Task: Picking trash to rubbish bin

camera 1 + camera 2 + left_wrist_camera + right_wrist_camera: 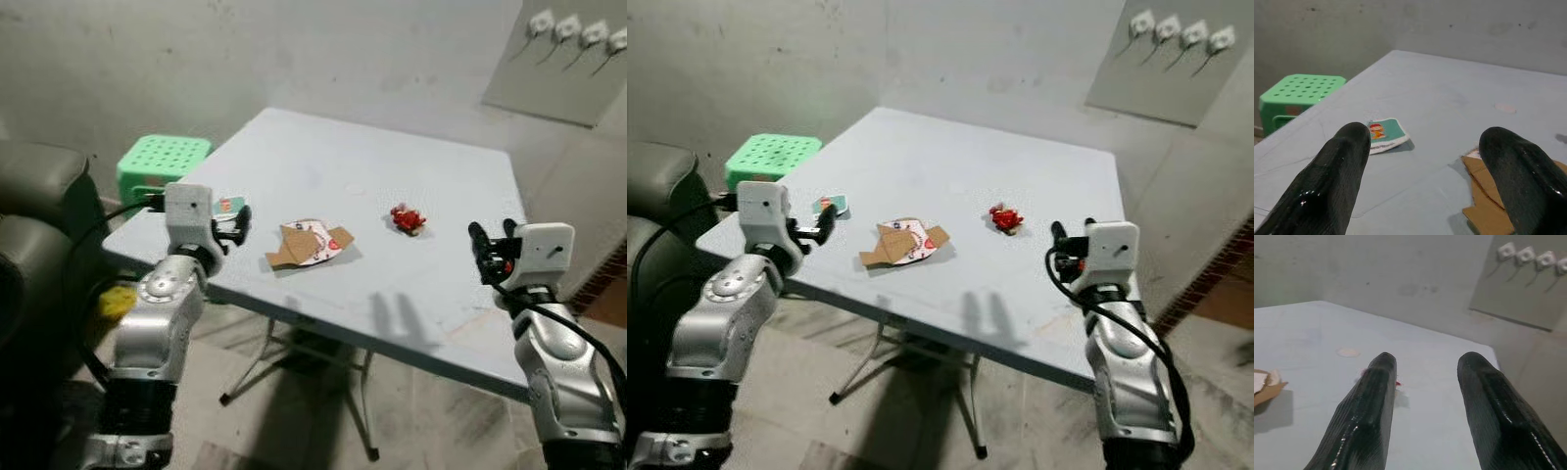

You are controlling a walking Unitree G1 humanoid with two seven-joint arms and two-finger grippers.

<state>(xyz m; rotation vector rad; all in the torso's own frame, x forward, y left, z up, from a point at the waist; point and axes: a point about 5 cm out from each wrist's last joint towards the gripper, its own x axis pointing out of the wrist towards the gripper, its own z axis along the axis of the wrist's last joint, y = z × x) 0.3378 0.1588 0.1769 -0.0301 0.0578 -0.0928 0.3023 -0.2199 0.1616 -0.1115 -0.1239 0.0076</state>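
Approach step: both end effectors, left [238,223] and right [493,245], hover open and empty at the bench [411,166] edge. Carton [309,243] lies centre, red wrapper [407,218] at its 2 o'clock, card [228,205] at 10. Next, I judge, reach and pinch one.

Two silver arms of rounded, jointed metal segments, glossy and grey. A white boxy wrist housing on each, marked with a small dark dot. Black cables looping from housings down along forearms. Left gripper [1420,161] and right gripper [1427,382] alike: two long black fingers [1371,416], smooth, shiny, blunt-tipped, slightly tapered.
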